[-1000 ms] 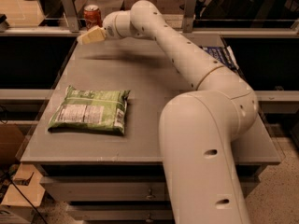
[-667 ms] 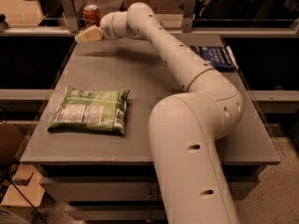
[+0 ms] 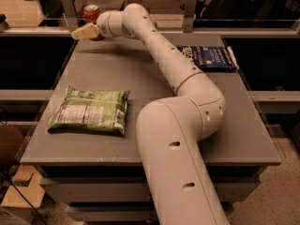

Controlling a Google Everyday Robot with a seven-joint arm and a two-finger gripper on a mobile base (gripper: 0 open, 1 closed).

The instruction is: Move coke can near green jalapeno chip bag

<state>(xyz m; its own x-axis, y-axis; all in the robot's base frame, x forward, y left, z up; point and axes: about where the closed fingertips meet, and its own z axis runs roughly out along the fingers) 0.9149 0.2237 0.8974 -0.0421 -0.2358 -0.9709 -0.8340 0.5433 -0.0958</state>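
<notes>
The coke can (image 3: pixel 91 13), red with a silver top, stands at the far left back corner of the grey table (image 3: pixel 154 78). My gripper (image 3: pixel 85 32) reaches across the table to that corner and sits right in front of the can, hiding its lower part. I cannot tell whether it touches the can. The green jalapeno chip bag (image 3: pixel 89 111) lies flat near the table's front left, label panel up, well away from the can and the gripper.
A dark blue chip bag (image 3: pixel 211 57) lies at the back right of the table. My white arm (image 3: pixel 178 78) stretches diagonally over the table's middle. A metal rail with posts (image 3: pixel 190 6) runs behind the table's back edge.
The gripper has shifted a little left and farther back, closer in on the coke can. The can and both bags have not moved.
</notes>
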